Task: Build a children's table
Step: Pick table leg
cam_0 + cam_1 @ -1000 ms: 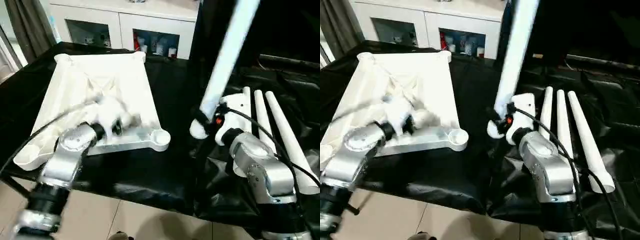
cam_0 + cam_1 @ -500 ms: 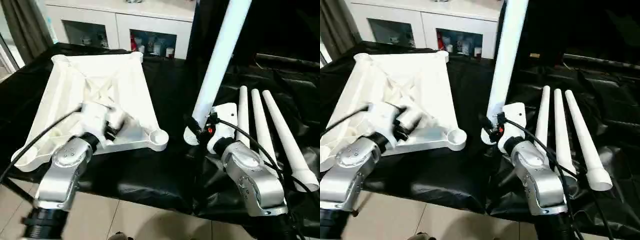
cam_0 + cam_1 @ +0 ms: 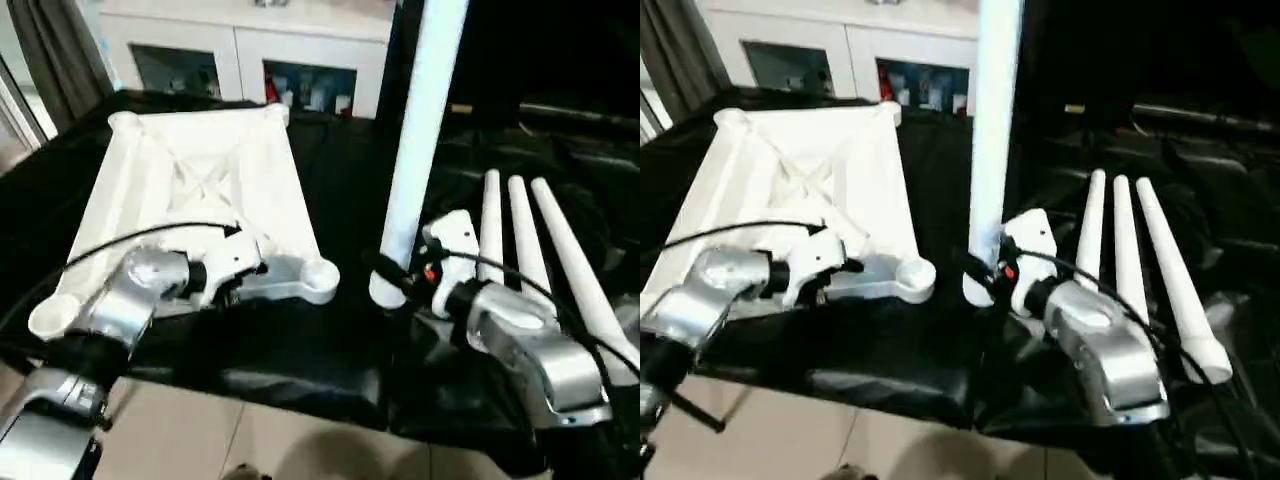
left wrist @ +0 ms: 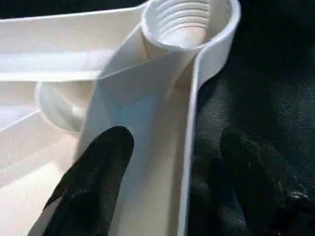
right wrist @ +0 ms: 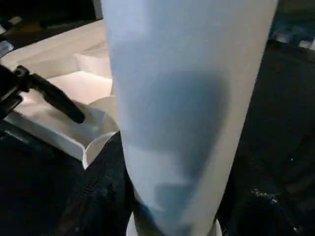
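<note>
Left hand (image 4: 172,162), fingers apart, has shifted to straddle the white ribbed plastic tabletop (image 3: 200,190) rim; right hand (image 3: 385,270) stays clamped on the white tapered tube leg (image 3: 415,150), now upright.

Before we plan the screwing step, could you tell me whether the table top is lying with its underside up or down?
Underside up: the table top shows its ribs, and the threaded corner socket opens upward.

held leg (image 3: 415,150) top cut off, cabinet (image 3: 300,60) contents blurred

left claw (image 4: 174,182) spread wide; right claw (image 3: 392,277) clamped, arm forward.
</note>
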